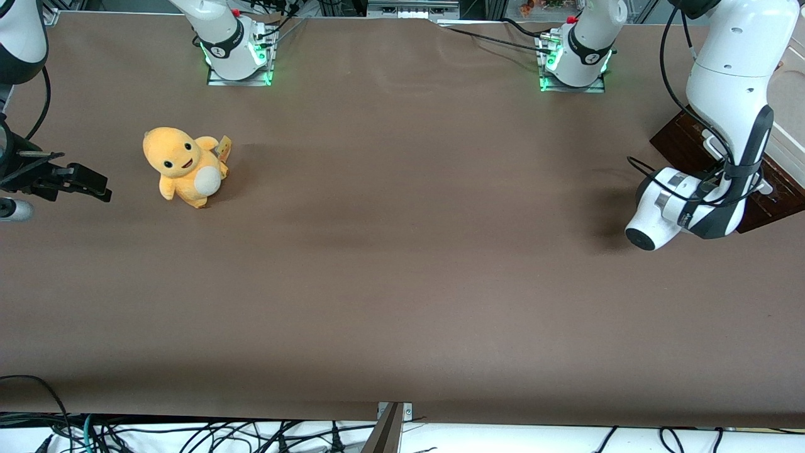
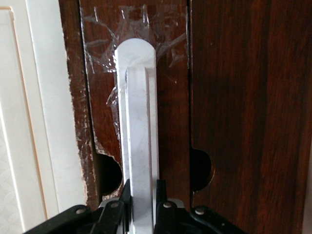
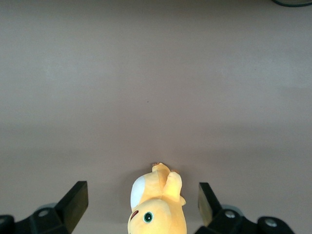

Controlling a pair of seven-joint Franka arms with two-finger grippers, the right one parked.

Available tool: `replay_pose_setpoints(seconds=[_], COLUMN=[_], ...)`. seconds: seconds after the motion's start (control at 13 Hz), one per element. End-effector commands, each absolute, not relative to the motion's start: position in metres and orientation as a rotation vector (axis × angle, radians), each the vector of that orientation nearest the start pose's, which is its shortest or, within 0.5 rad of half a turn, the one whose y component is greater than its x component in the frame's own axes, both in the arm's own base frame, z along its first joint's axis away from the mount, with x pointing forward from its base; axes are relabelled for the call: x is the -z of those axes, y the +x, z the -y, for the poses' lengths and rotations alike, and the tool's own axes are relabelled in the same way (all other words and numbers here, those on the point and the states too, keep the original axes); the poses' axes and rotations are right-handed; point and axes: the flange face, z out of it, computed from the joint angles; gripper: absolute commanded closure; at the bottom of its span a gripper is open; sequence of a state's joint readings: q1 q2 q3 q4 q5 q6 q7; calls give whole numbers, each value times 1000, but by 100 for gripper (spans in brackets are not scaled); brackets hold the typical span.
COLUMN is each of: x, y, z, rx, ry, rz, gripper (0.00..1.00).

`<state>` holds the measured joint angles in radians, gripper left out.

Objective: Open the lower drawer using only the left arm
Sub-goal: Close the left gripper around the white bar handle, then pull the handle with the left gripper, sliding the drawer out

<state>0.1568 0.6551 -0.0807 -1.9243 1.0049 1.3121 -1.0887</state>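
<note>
One risk: slip. Hand (image 2: 141, 207) is clamped on the white handle (image 2: 139, 131) of the lower drawer (image 1: 764, 189), at the working arm's end of the counter (image 1: 402, 283). Handle looks taped on; a skewed pull could tear it off.

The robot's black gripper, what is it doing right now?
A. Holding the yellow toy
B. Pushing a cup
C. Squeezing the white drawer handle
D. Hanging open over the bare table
C: in the left wrist view the gripper sits at the dark wooden drawer, with its two black fingers pressed against either side of the white handle.
</note>
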Motion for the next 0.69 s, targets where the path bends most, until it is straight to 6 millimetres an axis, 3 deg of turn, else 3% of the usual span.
replay_pose_setpoints(seconds=[0.0,0.08,0.62], x=[-165,-165,-169], y=[495,496,499], z=[-144,-144,-123], rx=[-535,-529,-528], ry=[-1588,-1588,-1583], rz=[546,550,537], gripper=[93,97,98])
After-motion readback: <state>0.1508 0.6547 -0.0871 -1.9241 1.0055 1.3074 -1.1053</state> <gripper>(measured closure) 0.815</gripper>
